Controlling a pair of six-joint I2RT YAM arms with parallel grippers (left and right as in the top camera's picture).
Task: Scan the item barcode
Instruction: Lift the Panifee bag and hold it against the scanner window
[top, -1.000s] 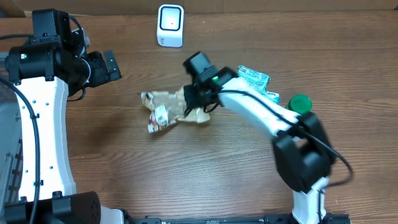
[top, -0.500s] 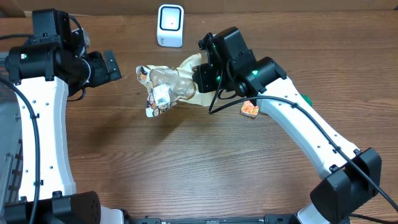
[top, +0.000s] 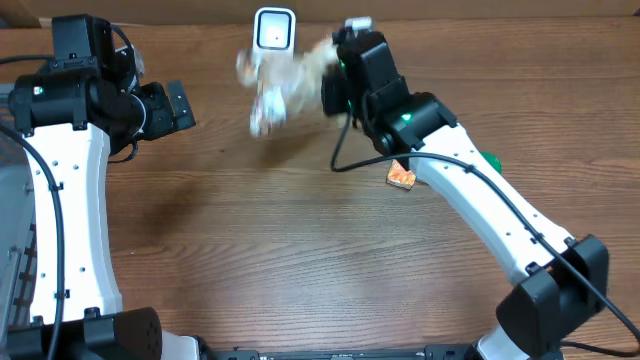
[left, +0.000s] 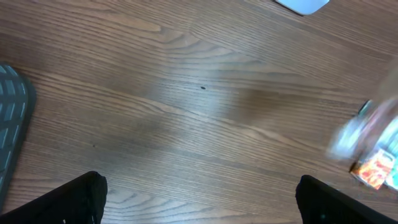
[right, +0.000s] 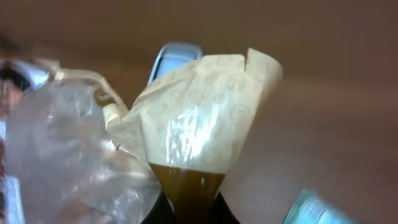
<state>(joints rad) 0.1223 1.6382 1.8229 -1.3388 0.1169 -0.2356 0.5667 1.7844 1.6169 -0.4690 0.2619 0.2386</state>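
Observation:
The item is a crinkly bag of clear plastic and tan paper (top: 278, 78), blurred by motion and lifted off the table. It hangs just below the white barcode scanner (top: 274, 33) at the back of the table. My right gripper (top: 335, 72) is shut on the bag's tan paper end (right: 202, 134), with the scanner (right: 174, 57) showing behind it in the right wrist view. My left gripper (left: 199, 202) is open over bare wood at the left, holding nothing. The bag shows as a blur (left: 367, 127) at the right edge of the left wrist view.
A small orange packet (top: 402, 177) lies under the right arm. A green cap (top: 490, 160) peeks out beside the right arm. A teal packet (right: 317, 211) shows at the bottom right of the right wrist view. A grey ribbed mat (left: 11, 124) lies at the table's left edge.
My right gripper has lifted the bag off the table and carried it back, up to the scanner. The left arm has not moved.

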